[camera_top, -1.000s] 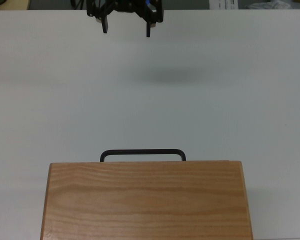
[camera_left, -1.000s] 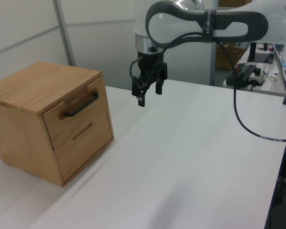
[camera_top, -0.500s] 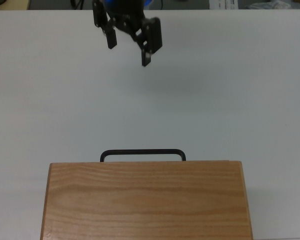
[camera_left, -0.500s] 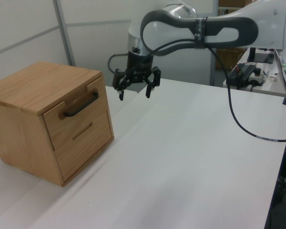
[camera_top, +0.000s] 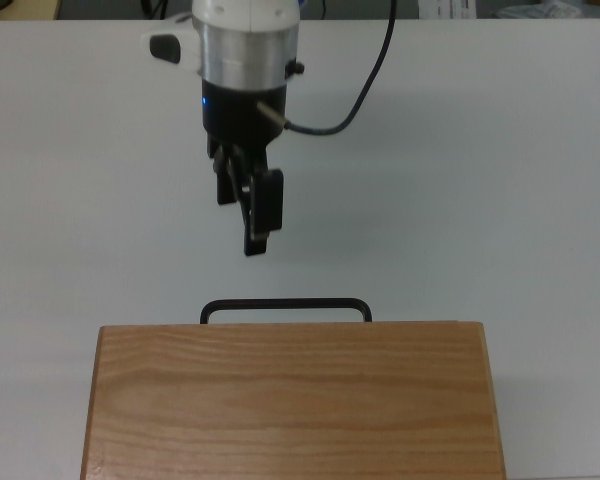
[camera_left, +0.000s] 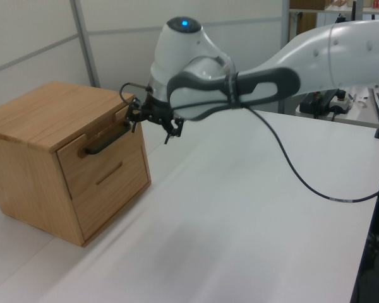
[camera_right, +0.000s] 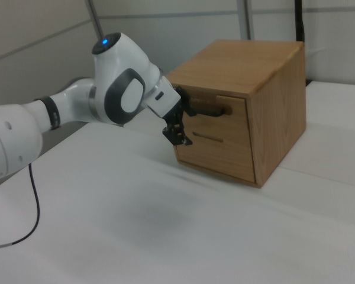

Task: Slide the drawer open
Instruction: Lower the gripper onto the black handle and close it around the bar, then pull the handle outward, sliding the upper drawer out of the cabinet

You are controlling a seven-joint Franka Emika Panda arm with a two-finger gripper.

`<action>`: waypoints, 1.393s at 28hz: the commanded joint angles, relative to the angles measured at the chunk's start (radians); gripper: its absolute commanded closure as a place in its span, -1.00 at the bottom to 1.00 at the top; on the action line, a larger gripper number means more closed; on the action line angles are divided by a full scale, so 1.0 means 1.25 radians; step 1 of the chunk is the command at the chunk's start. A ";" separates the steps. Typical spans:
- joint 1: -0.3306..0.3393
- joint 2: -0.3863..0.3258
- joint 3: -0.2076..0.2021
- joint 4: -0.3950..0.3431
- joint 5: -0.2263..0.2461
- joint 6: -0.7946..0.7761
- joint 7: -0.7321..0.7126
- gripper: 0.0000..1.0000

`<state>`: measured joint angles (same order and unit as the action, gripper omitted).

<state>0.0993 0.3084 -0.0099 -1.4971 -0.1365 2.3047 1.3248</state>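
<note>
The drawer is the upper light wooden front of a wooden cabinet, and it sits flush in the casing. Its black bar handle sticks out past the cabinet's edge in the top view. My gripper is open and holds nothing. It hovers a short way in front of the handle, toward its left end in the top view. In the left view the gripper is level with the handle, just to its right. In the right view the gripper has one finger above the other, close to the handle.
A second front with a slot grip lies below the drawer. The cabinet stands on a white table. A black cable hangs from the arm. Desks with equipment stand beyond the table's far edge in the left view.
The arm has swung from the table's far side toward the cabinet. The gripper has turned and tilted toward the drawer front, still pointing mostly down, fingers stacked, and is close to the handle.
</note>
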 commanded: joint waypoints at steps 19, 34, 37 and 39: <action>0.022 0.145 0.012 0.136 -0.168 0.146 0.213 -0.13; 0.056 0.145 0.014 0.131 -0.234 0.139 0.256 1.00; 0.051 0.124 0.015 0.125 -0.232 0.139 0.303 1.00; 0.051 0.109 0.018 0.108 -0.231 0.138 0.316 1.00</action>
<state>0.1508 0.4896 0.0068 -1.3433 -0.4122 2.4733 1.6666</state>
